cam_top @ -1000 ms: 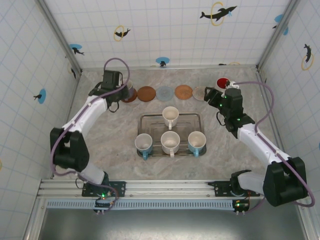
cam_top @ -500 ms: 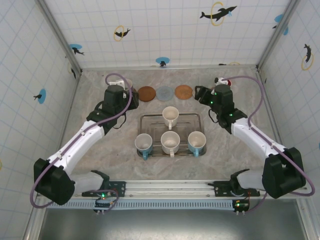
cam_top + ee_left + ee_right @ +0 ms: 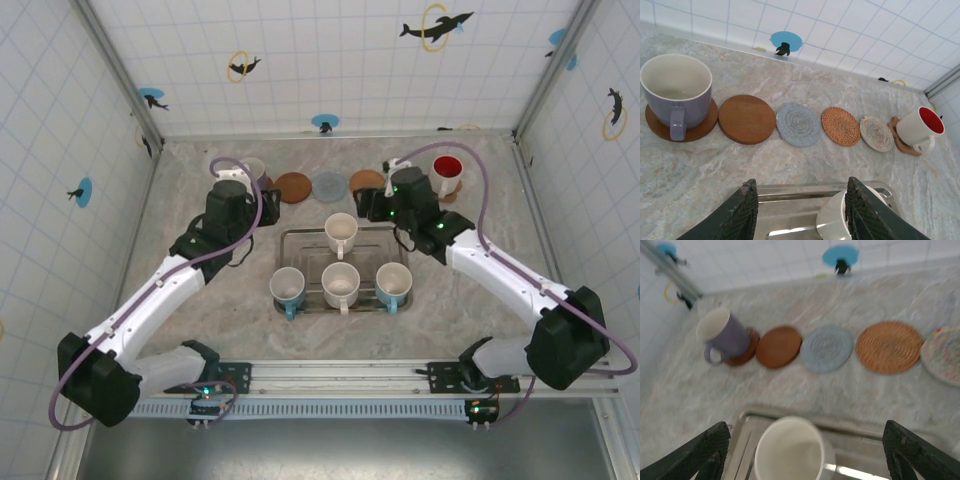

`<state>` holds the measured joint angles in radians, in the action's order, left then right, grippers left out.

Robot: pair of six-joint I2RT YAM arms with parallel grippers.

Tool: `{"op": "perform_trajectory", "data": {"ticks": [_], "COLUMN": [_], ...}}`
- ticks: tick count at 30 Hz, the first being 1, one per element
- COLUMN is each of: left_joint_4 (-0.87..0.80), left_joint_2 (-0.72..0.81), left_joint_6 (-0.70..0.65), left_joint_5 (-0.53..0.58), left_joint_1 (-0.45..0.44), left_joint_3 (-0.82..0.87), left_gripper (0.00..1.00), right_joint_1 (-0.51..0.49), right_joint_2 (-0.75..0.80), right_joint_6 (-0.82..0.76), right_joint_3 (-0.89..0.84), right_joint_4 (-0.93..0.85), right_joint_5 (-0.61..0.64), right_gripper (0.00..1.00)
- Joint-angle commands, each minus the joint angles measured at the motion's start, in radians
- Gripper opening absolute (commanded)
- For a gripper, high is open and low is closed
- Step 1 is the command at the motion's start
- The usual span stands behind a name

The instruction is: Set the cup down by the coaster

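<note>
1. The left gripper [image 3: 801, 182] has drawn back from the purple cup [image 3: 676, 92] toward the tray [image 3: 790, 189]. Its jaws stand apart and hold nothing.
2. The purple cup sits upright on the brown coaster [image 3: 710, 119] at the left end of the row, with its handle toward the arms.
3. The right gripper [image 3: 806, 425] has swung left, away from the red cup [image 3: 447, 170]. It now hangs over the back cup [image 3: 341, 232] in the tray, jaws spread wide and empty.
4. The red cup, half covered by that gripper a second ago, now stands in plain view on the end coaster [image 3: 900, 142] at the right.
5. The four coasters between the two cups lie bare, as before.
6. All four cups in the tray are unmoved.
</note>
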<state>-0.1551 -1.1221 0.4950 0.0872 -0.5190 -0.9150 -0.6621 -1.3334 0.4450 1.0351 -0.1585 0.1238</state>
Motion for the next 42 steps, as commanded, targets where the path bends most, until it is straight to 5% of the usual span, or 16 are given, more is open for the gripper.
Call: {"op": "perform_trajectory", "data": {"ticks": [1,17,42], "left_joint_4": [0.027,0.036,0.025], "left_joint_2": [0.024,0.06,0.014], "left_joint_6": [-0.027,-0.031,-0.049], "left_joint_5": [0.011,0.032,0.042], "left_joint_1": [-0.004,-0.006,-0.006], "left_joint_3": [0.01,0.04,0.025], "left_gripper": [0.48,0.49,0.5], "right_joint_1": [-0.063,-0.192,-0.202], "right_joint_2": [0.047,-0.062,-0.235], "right_joint_6": [-0.046,0.062,0.103], "right_joint_3": [0.009,-0.071,-0.011], "right_joint_4": [-0.08,-0.134,-0.127], "right_joint_5": [0.05,0.031,0.047], "right_gripper": [0.82,0.8,0.71]}}
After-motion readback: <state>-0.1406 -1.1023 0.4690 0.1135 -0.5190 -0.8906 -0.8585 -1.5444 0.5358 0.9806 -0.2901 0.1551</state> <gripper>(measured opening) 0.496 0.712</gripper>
